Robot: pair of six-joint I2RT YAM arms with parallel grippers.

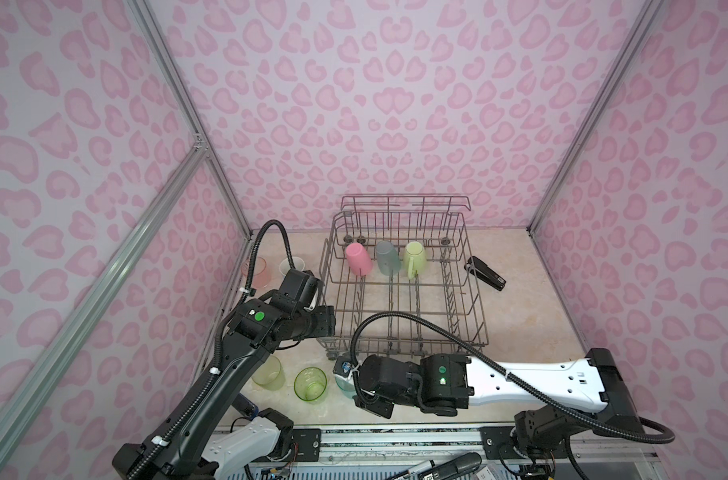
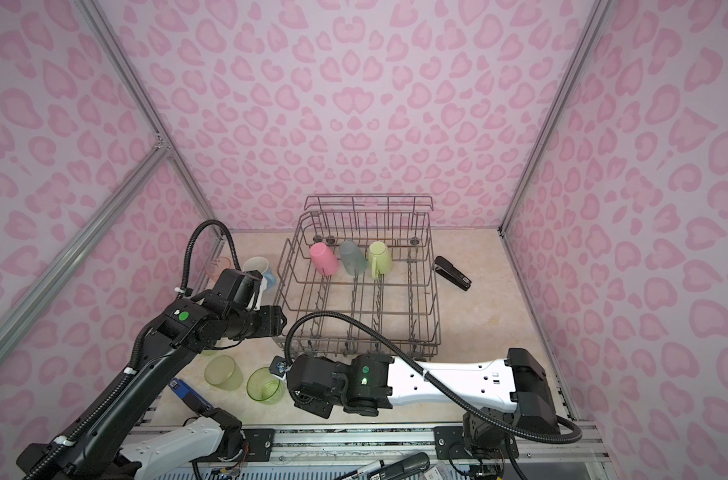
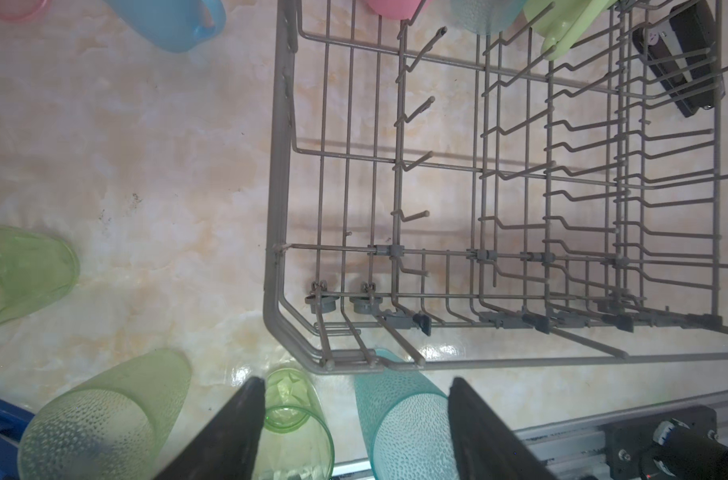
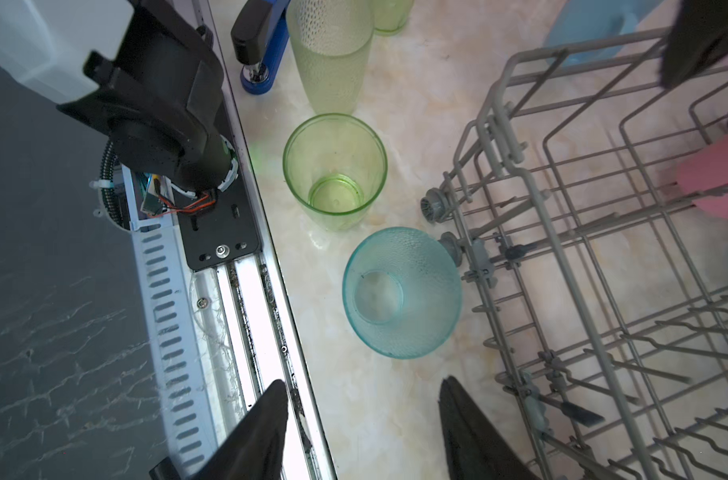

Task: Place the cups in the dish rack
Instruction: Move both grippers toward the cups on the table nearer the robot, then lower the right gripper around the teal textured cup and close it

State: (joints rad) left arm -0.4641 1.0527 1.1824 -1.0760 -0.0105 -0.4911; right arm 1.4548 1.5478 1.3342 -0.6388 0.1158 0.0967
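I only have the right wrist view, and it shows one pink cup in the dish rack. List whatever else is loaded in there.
Observer: A grey-teal tumbler and a light-green mug sit beside the pink tumbler in the back row of the dish rack.
Operator: Name any cup still out that my view misses.
Observer: A salmon tumbler stands on the table at its far left, left of the rack.
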